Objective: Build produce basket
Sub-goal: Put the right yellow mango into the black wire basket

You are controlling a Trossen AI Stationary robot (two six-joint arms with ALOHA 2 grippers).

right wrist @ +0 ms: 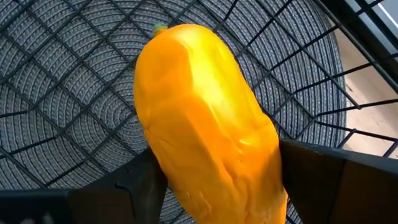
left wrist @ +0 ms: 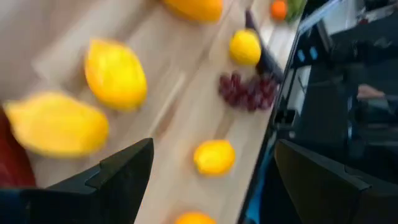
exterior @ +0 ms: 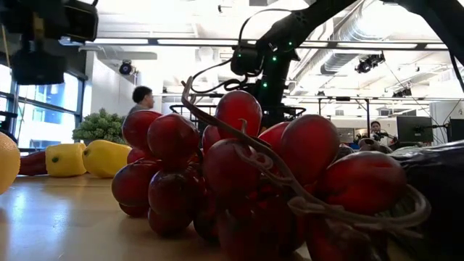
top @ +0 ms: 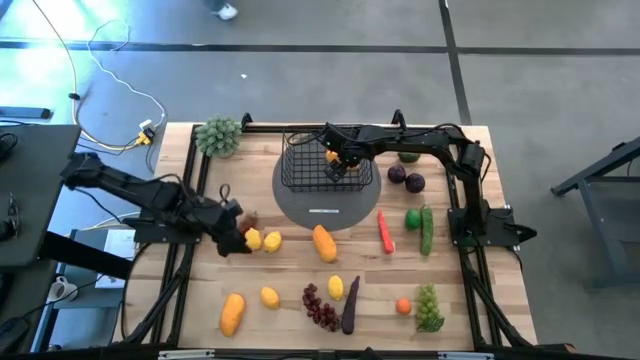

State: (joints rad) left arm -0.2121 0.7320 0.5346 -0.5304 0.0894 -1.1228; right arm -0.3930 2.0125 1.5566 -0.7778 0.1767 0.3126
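Observation:
The black wire basket [top: 325, 160] stands on a round grey disc [top: 328, 200] at the table's far middle. My right gripper [top: 338, 160] reaches in over the basket, opening around an orange mango [right wrist: 205, 124]. My left gripper [top: 235, 238] is open and raised over the table left of centre, close beside two yellow lemons [top: 262, 240], which also show in the left wrist view [left wrist: 115, 74]. Its fingers hold nothing. Other produce lies on the boards: a mango [top: 324, 243], purple grapes [top: 320, 306], an eggplant [top: 350, 305], green grapes [top: 429, 308], a cucumber [top: 427, 228]. My right gripper is letting go of the orange mango between its two fingers [right wrist: 143, 180], on the flanks of its wider end [right wrist: 249, 180]. It comes from above, pointing down into the basket. The mango's stem end [right wrist: 158, 28] points sideways over the mesh floor; whether it touches the floor I cannot tell.
A grey-green leafy bunch [top: 219, 136] sits at the far left corner. Dark plums [top: 406, 178] and an avocado [top: 408, 155] lie right of the basket, under my right arm. A red pepper [top: 386, 232], lemons [top: 270, 296] and a second mango [top: 232, 313] lie nearer. People stand in the room beyond.

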